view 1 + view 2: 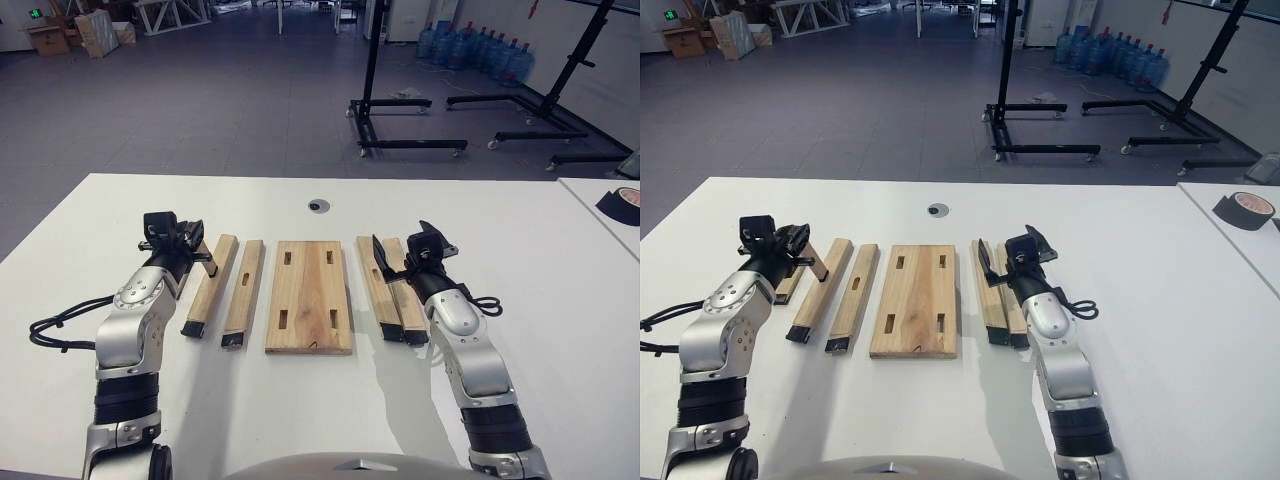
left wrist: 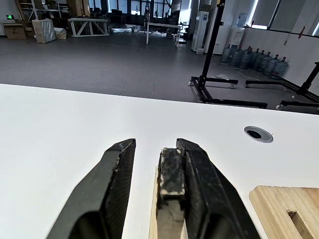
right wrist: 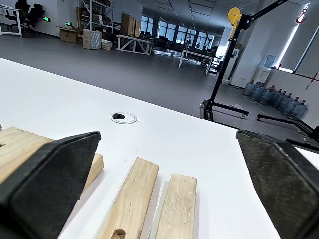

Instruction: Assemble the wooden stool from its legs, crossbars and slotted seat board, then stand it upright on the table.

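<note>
As it lies flat | seat board point(image 1: 309, 296): pale wood, four slots

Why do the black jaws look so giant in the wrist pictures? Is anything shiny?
Right wrist view: the camera sits right behind the open jaws, so they loom over two wooden bars. Left wrist view: same closeness; bright windows glow far back. Left eye view: even light, no glare on the white table.
</note>
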### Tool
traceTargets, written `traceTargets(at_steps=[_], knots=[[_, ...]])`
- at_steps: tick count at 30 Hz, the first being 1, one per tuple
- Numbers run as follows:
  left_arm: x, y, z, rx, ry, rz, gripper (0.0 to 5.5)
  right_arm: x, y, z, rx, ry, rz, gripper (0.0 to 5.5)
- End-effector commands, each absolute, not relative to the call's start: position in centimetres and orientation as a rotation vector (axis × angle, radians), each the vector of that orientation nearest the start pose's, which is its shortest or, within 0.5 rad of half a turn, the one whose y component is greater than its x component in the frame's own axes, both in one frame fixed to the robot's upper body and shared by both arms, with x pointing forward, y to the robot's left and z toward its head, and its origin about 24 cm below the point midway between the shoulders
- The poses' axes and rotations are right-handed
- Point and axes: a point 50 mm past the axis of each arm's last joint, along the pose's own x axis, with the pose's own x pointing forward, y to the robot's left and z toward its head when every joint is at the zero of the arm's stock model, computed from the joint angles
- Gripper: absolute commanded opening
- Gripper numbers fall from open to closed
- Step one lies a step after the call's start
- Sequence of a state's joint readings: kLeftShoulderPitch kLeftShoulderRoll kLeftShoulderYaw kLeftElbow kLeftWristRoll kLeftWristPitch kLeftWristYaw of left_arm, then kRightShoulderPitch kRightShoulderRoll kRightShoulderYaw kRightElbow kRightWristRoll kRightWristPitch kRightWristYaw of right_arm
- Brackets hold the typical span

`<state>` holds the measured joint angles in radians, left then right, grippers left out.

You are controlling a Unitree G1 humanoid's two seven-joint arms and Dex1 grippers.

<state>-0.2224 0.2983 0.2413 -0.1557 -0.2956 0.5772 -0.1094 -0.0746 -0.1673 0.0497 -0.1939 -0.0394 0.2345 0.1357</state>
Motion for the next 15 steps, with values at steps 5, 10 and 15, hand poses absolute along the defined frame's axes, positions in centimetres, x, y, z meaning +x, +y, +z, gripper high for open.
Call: traceTargets(at_steps=[5, 10, 15], knots=[[29.4, 22.1, 15.4, -0.056, -0.002, -0.032, 1.46, 26.3, -15.5, 7.8, -0.221, -0.002, 0.190, 5.00], [30.5, 23.0, 18.1, -0.092, -0.074, -0.025, 1.46, 26.4, -15.3, 7.9, -0.224, -0.004, 0.204, 5.00], [31.4, 24.7, 19.6, -0.148, -0.150, 0.009, 1.46, 26.4, -15.0, 8.0, -0.218, -0.003, 0.225, 5.00]])
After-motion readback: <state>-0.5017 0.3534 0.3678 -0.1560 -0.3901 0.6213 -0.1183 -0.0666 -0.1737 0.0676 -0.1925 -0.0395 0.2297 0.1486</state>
